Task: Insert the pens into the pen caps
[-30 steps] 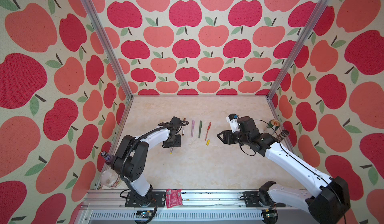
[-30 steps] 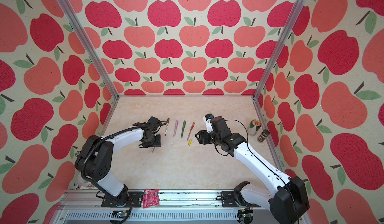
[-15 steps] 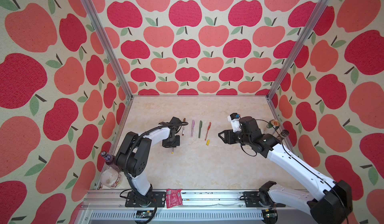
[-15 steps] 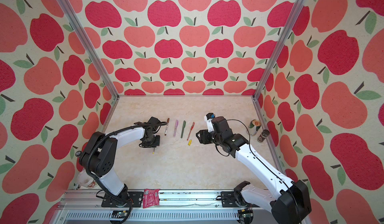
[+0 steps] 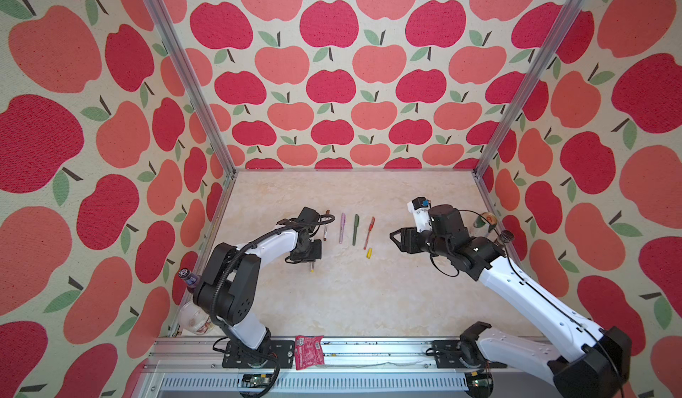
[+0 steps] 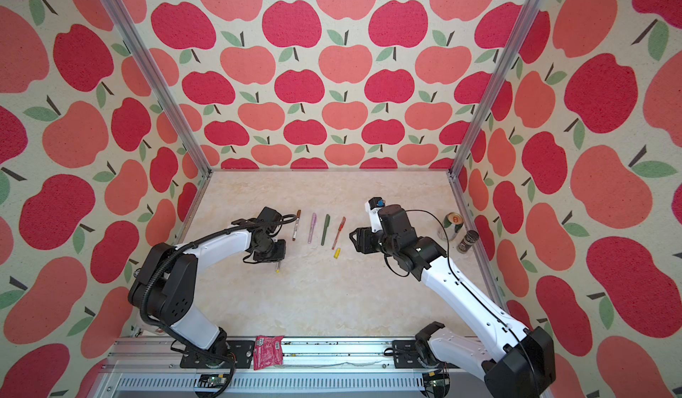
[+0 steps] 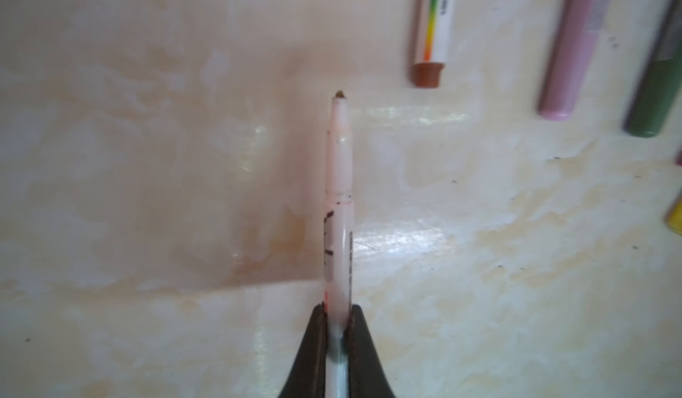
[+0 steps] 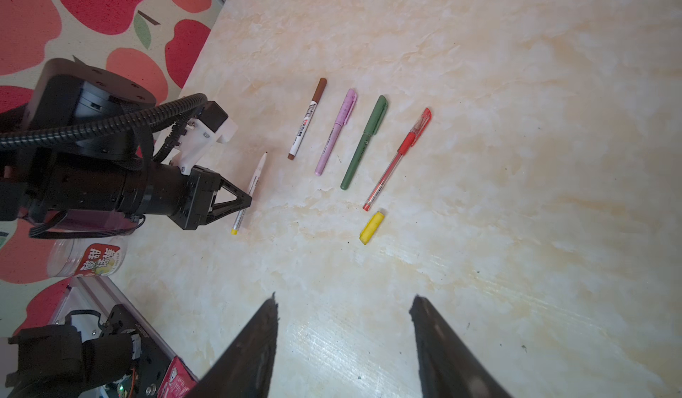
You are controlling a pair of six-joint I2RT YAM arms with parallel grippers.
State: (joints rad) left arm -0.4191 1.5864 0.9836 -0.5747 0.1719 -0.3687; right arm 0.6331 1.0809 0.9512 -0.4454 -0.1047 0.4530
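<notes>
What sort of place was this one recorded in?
Most likely a robot data-collection booth: apple-print walls on an aluminium frame enclose a marble-look tabletop, the left arm and right arm are bolted to a front rail, and pens lie in a neat row.

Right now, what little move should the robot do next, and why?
Probably the right gripper, open and empty, should reach down to the yellow cap. The left gripper is shut on the uncapped white pen, and that cap lies loose beside the red pen.
</notes>
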